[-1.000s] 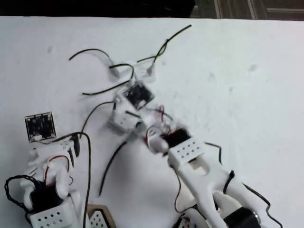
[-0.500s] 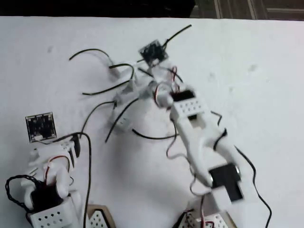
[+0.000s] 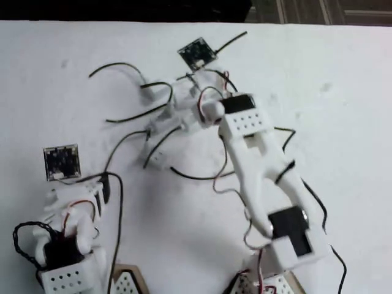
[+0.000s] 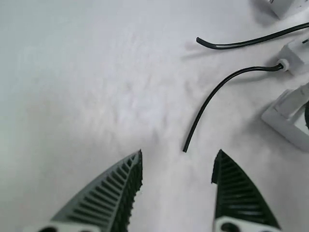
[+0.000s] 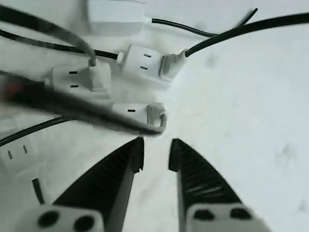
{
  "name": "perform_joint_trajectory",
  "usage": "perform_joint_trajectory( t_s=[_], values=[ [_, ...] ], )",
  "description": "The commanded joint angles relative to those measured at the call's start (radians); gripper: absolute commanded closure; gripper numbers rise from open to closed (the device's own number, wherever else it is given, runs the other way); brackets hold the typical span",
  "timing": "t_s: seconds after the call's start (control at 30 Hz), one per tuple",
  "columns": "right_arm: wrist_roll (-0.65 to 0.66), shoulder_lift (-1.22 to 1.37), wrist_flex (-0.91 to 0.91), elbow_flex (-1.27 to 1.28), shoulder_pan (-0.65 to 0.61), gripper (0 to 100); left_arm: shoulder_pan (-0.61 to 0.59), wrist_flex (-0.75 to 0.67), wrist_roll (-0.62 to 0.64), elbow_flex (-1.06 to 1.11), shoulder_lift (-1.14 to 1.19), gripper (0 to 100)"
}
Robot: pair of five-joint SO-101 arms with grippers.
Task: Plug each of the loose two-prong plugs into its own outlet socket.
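Centrally, right jaws partly open before outlet sockets (image 5: 144, 61), left jaws wide.

White arms (image 3: 257, 159) carry black motors (image 3: 288, 222) and red and black wires (image 3: 117, 220); left pincer (image 4: 179, 153) and right pincer (image 5: 157, 141) are dark, ribbed.

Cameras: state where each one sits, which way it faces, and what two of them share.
High view: fixed above the table, looking down; left arm by its base, right arm stretched to the outlets.
Left wrist view: on that wrist, facing table and a cable end; the left end effector, open, shows.
Right wrist view: on that wrist, facing the outlets; the right end effector, open, shows.
Shared: high and right wrist views both show the outlets.
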Motion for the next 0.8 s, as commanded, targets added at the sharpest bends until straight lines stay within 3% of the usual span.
perform_joint_trajectory(
  t_s=[0.0,0.13,0.3,0.5,0.77],
  values=[
    [-0.002,-0.2,0.013,0.123,-0.022,96.9,0.018,-0.034,-0.008,0.0,-0.007,76],
    [-0.003,-0.443,0.012,0.373,-0.054,98.1,0.018,-0.034,-0.008,-0.003,-0.007,80],
    [-0.029,-0.75,0.012,0.628,-0.051,98.1,0.019,-0.06,-0.077,-0.006,-0.007,99],
    [-0.207,-0.993,0.012,0.872,-0.05,98.1,0.024,-0.061,-0.068,-0.002,-0.007,98],
    [-0.222,-1.265,0.016,1.123,-0.027,98.1,0.193,-0.068,-0.071,0.055,-0.007,98]
  ],
)
